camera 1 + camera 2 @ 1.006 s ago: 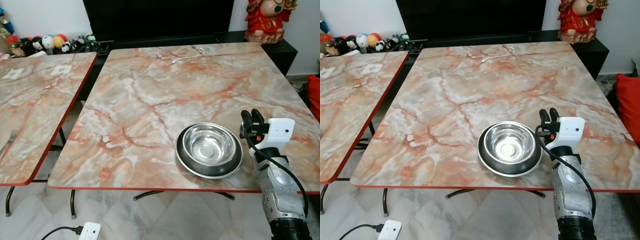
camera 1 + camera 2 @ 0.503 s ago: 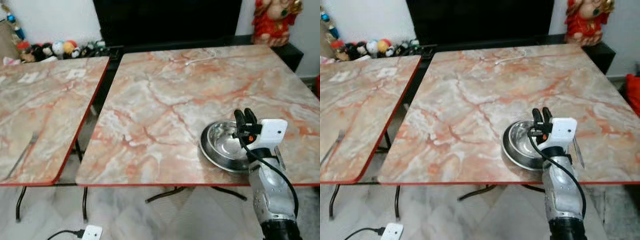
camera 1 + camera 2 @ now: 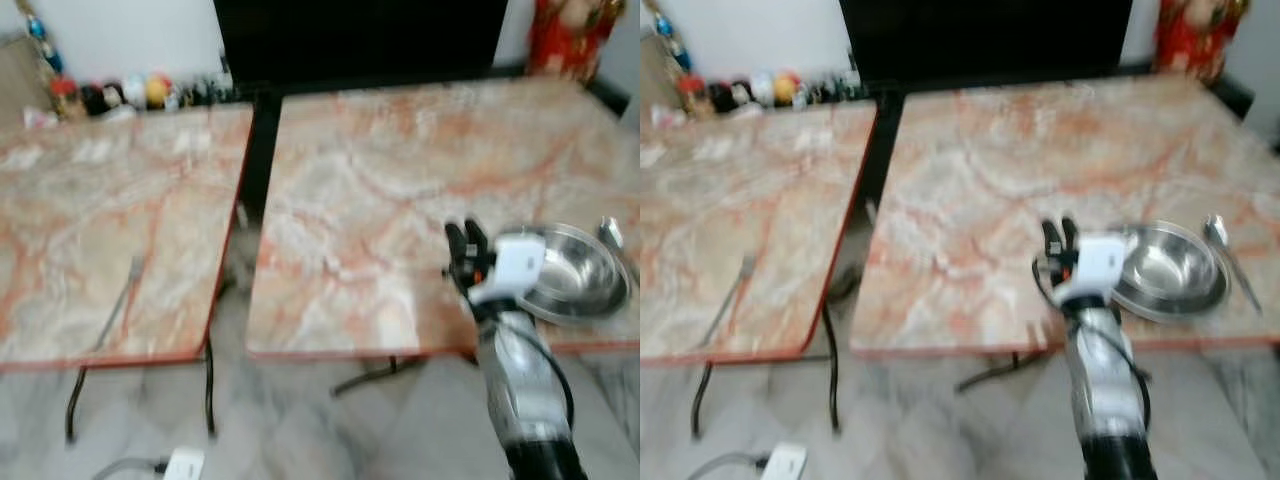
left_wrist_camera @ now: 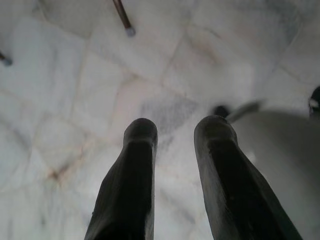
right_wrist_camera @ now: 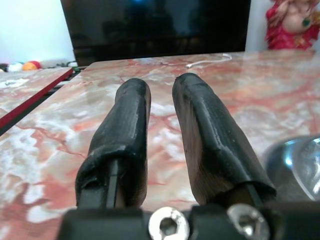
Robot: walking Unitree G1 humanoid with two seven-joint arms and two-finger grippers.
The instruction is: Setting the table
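Honestly everything's blurry: right claw, narrow gap and empty, mid-frame beside the round steel bowl on the marble-pattern counter.

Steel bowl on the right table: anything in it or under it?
The bowl looks empty, though the view is blurred. It sits on a dark plate on the table, a spoon beside it. Under the plate is hidden.
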